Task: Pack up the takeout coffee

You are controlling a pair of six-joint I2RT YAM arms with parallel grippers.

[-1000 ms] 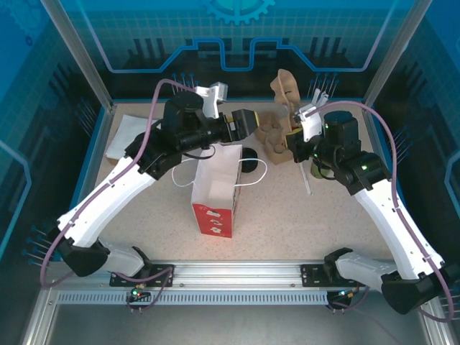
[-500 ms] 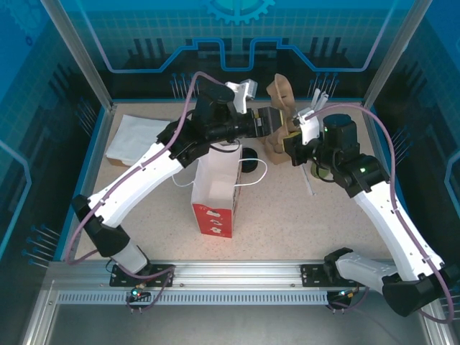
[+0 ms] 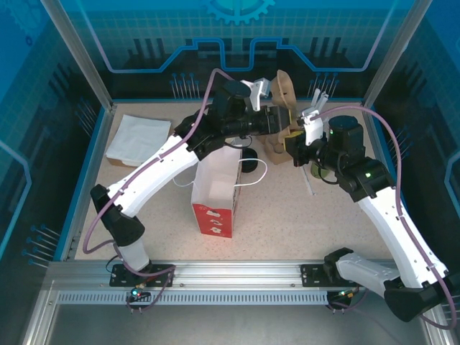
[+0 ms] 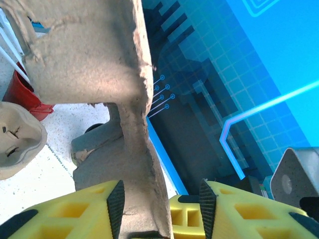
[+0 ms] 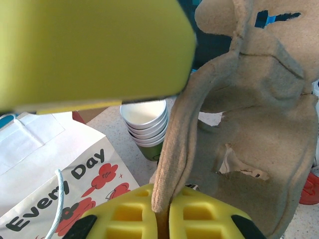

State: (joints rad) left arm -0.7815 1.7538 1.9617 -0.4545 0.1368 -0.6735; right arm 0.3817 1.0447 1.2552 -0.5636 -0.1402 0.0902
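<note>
The takeout coffee (image 3: pixel 249 161), seen by its black lid, stands on the table just right of the white paper bag (image 3: pixel 215 188). A brown moulded cup carrier (image 3: pixel 285 88) is held upright behind it. My right gripper (image 3: pixel 291 147) is shut on the carrier's folded edge (image 5: pixel 174 149), which runs up from between my right gripper (image 5: pixel 162 211) fingers. My left gripper (image 3: pixel 279 118) reaches in from the left and is open. In the left wrist view the carrier's wall (image 4: pixel 134 149) sits between the fingers of my left gripper (image 4: pixel 161 201), against the left pad and clear of the right one.
A stack of lidless cups (image 5: pixel 144 124) stands behind the bag (image 5: pixel 50 164). A red cup of straws (image 4: pixel 22 94) and a second carrier (image 4: pixel 17 144) lie beside it. Folded napkins (image 3: pixel 136 136) sit at the back left, and a loose straw (image 3: pixel 309 181) lies right of centre.
My left arm has swung right, bringing its open gripper over the bag to the carrier's edge. My right gripper has held its grip and barely moved.
</note>
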